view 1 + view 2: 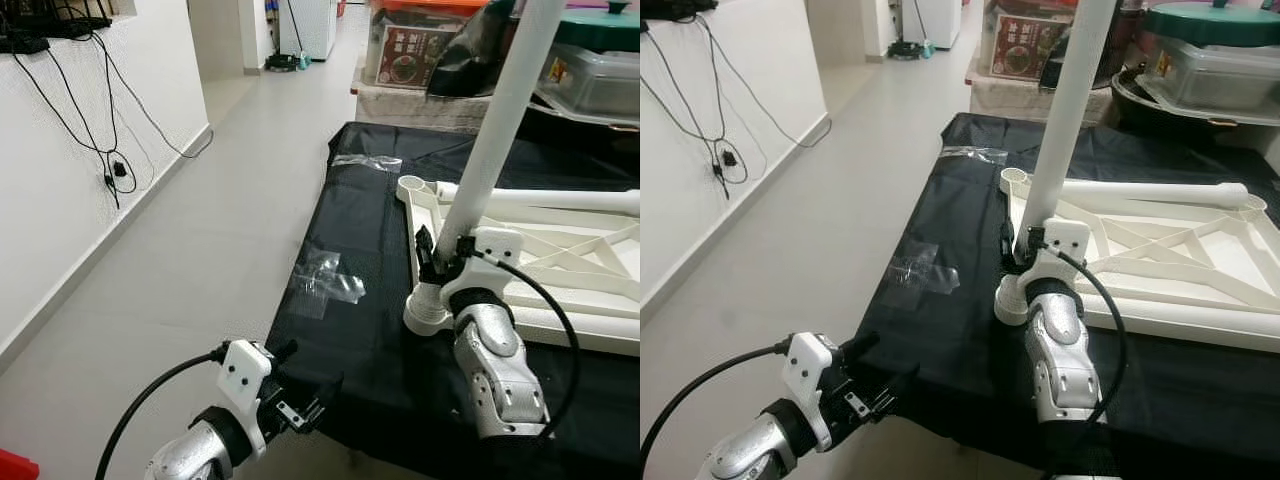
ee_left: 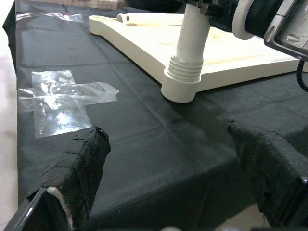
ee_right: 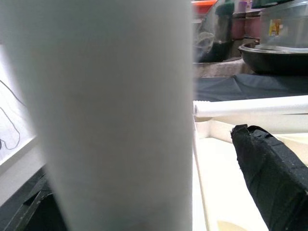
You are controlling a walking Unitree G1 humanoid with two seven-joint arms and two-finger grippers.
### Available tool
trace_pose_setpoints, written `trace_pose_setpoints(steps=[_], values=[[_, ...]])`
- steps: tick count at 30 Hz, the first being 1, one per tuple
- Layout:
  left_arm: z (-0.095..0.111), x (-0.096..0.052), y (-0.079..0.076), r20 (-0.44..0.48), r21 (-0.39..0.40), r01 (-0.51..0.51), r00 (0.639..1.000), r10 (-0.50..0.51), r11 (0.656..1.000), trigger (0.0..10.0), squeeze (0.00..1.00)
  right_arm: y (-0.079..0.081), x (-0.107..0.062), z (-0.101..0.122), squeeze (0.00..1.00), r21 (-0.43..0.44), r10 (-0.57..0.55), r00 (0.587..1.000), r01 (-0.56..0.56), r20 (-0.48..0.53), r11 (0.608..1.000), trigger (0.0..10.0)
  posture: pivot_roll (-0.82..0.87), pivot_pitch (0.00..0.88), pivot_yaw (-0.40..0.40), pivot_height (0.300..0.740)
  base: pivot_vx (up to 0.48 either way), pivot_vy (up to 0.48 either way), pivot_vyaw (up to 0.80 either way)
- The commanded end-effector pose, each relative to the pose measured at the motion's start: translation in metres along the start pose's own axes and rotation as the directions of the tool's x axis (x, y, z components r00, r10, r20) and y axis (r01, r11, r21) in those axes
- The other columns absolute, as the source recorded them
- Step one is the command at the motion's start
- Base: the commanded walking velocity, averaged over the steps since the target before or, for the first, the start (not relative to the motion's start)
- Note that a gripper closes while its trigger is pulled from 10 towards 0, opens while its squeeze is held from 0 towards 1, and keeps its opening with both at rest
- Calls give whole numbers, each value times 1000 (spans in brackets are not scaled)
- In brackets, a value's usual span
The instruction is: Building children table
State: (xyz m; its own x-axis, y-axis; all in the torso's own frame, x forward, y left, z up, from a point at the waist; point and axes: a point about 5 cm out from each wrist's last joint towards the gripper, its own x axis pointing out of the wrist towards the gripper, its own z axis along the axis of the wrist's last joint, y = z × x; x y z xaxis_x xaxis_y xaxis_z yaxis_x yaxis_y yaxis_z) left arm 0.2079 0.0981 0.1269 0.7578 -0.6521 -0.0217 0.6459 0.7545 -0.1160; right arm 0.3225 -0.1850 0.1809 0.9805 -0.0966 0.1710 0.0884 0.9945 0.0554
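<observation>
I see a black cloth [image 1: 370, 330] spread matte and creased over a low platform, beside a smooth grey floor [image 1: 200, 260]. On the cloth lies the white plastic tabletop [image 1: 560, 260], flipped underside up, its ribs forming crossed braces, with a round socket at each visible corner. A long white tubular table leg [image 1: 495, 130] stands nearly upright in the near corner socket, its ridged, threaded collar seated there. My right gripper [image 1: 440, 262] is open around the leg just above that collar. A second leg [image 1: 1150, 192] lies flat across the tabletop's far side. Crinkled clear tape [image 2: 62, 98] is stuck on the cloth. My left gripper [image 2: 178, 173] hovers at the cloth's near edge, its padded fabric-wrapped fingers spread apart, grasping nothing.
</observation>
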Motion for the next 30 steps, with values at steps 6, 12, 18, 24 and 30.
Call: trace_pose_setpoints(steps=[6,12,18,24,30], values=[[-4,0,1,-23,9,2,1000,-2,1000,10000,0,2,3,1,0,48,115,993,-115,-5,992,10000,55,84,-31,740,0,0,0],[-4,0,1,-23,11,3,1000,-2,1000,10000,0,-5,7,8,0,49,201,979,-202,20,978,10000,53,83,-30,740,0,0,0],[-5,0,1,-24,11,2,1000,-2,1000,10000,0,-12,13,9,0,77,274,962,-274,8,959,10000,54,84,-30,740,0,0,0],[-5,0,1,-24,11,0,1000,0,1000,10000,0,-15,16,10,0,73,330,944,-329,-4,941,10000,58,87,-33,740,0,0,0],[-5,-1,1,-25,14,-3,1000,3,1000,10000,0,-24,21,14,0,52,424,905,-423,-17,905,10000,59,88,-32,740,0,0,0]])
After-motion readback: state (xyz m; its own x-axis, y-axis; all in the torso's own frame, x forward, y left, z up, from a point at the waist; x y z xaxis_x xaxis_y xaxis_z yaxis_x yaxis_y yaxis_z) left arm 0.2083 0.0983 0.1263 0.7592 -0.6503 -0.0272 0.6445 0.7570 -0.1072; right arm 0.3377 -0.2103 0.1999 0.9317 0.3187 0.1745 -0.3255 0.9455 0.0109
